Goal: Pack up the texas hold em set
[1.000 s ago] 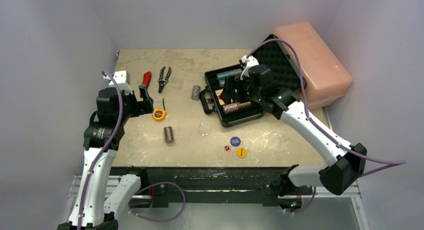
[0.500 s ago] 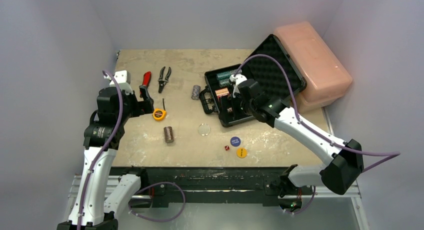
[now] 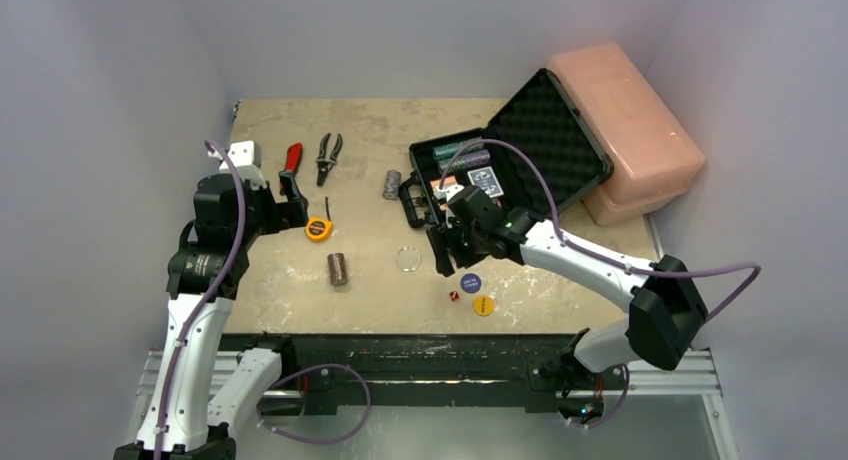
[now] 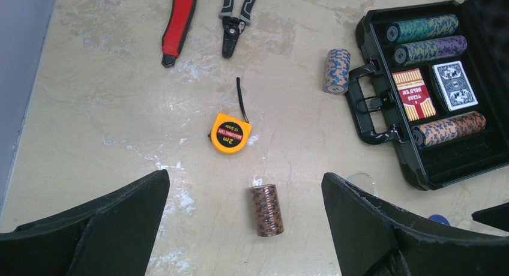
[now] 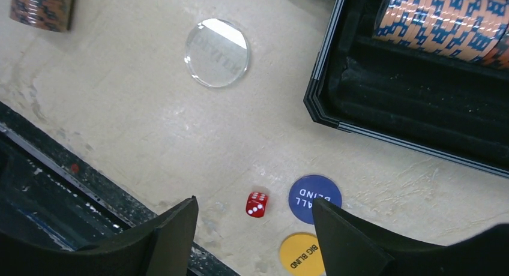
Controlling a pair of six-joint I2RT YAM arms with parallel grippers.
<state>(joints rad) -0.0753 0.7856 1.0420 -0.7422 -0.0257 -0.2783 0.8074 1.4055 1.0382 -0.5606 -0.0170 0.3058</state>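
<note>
— Below the right gripper, what lies on the surface?

— One red die. It sits under the gap between the two fingers and is not touched. The blue button lies just beside the die, toward the finger at the right of the wrist view. The yellow button lies just beside the blue one, nearer the wrist. The clear button lies ahead of the fingers, on the opposite side.

— State of that gripper?

— Fingers apart, nothing between them.

— Location of the briefcase?

— Ahead of the right gripper and off to the same side as the blue button. The lid is raised, with the pink box behind it. The tray holds the green chip stack, purple chip stack, red deck, blue deck and orange chip stack.

— And the left gripper?

— Fingers wide apart, gripping nothing, above the surface. The brown chip stack lies on its side under the gap. The tape measure lies ahead of it. The loose chip stack lies farther ahead, just beside the briefcase handle. The pliers lie well beyond.
</note>
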